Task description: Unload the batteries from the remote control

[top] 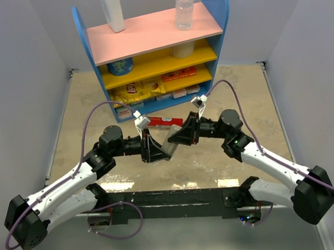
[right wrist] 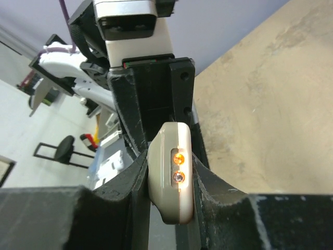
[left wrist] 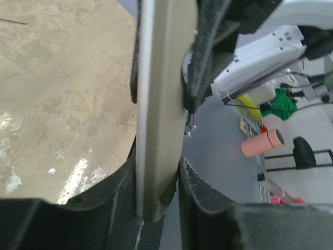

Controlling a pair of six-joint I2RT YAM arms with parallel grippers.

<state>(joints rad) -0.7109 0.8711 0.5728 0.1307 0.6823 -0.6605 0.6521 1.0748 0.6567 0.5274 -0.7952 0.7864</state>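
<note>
The remote control [top: 169, 139], a slim grey bar, hangs above the table between both arms. My right gripper [top: 182, 133] is shut on its rounded end, where two small orange lights glow on the remote control [right wrist: 178, 174] between the fingers of the right gripper [right wrist: 170, 161]. My left gripper [top: 156, 147] grips the other end. In the left wrist view the remote control [left wrist: 161, 94] runs lengthwise between the fingers of the left gripper [left wrist: 157, 159], which press on both of its sides. The batteries are hidden.
A flat red box [top: 166, 121] lies on the table just behind the grippers. Further back stands a blue shelf unit [top: 153, 53] with a pink top, holding bottles and snack packs. Grey walls enclose the table on both sides.
</note>
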